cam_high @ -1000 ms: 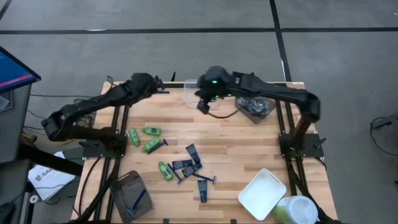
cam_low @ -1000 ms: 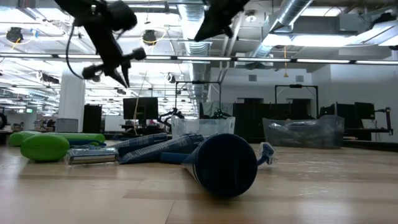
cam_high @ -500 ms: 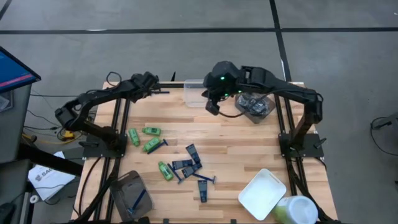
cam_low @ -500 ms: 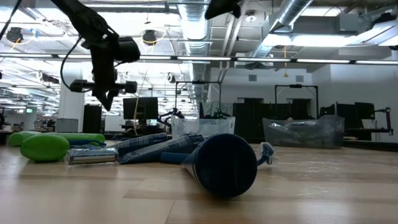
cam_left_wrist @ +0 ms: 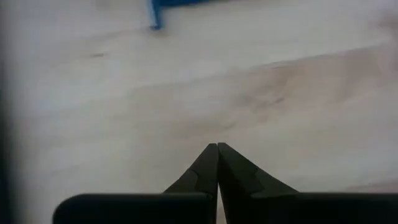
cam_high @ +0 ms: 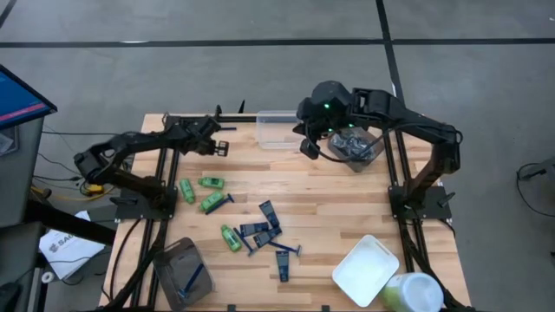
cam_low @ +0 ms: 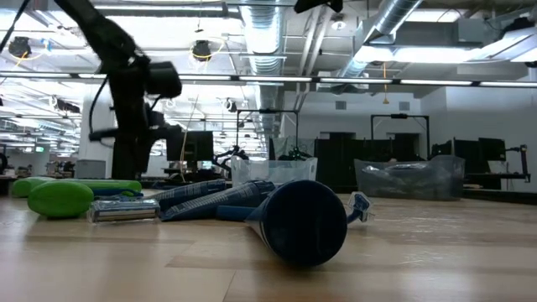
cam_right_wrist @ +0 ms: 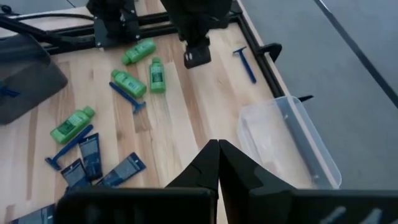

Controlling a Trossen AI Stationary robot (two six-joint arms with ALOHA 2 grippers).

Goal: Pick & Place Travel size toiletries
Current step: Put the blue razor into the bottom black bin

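Note:
The toiletries lie loose on the wooden table's middle: green bottles point(cam_high: 211, 202) point(cam_right_wrist: 127, 81), navy tubes point(cam_high: 269, 213) and blue razors point(cam_high: 285, 249). One more razor point(cam_right_wrist: 244, 65) lies near the far edge. My left gripper point(cam_high: 222, 149) point(cam_left_wrist: 217, 147) is shut with nothing in it, pointing steeply down just above bare wood at the far left, close to that razor point(cam_left_wrist: 180, 5). My right gripper point(cam_high: 308, 149) point(cam_right_wrist: 217, 143) is shut with nothing in it, high above the far middle, beside the clear tub point(cam_high: 273, 128).
A clear tub holding dark items point(cam_high: 355, 147) stands at the far right. A white tub point(cam_high: 366, 270) and a white-topped container point(cam_high: 412, 293) are at the near right. A grey tub point(cam_high: 180, 270) with a razor in it sits at the near left.
My left gripper has come down toward the table at the far left, rolling its wrist as it sank. My right gripper has risen and drifted toward the table's right edge, leaving the top of the low view. No item has moved.

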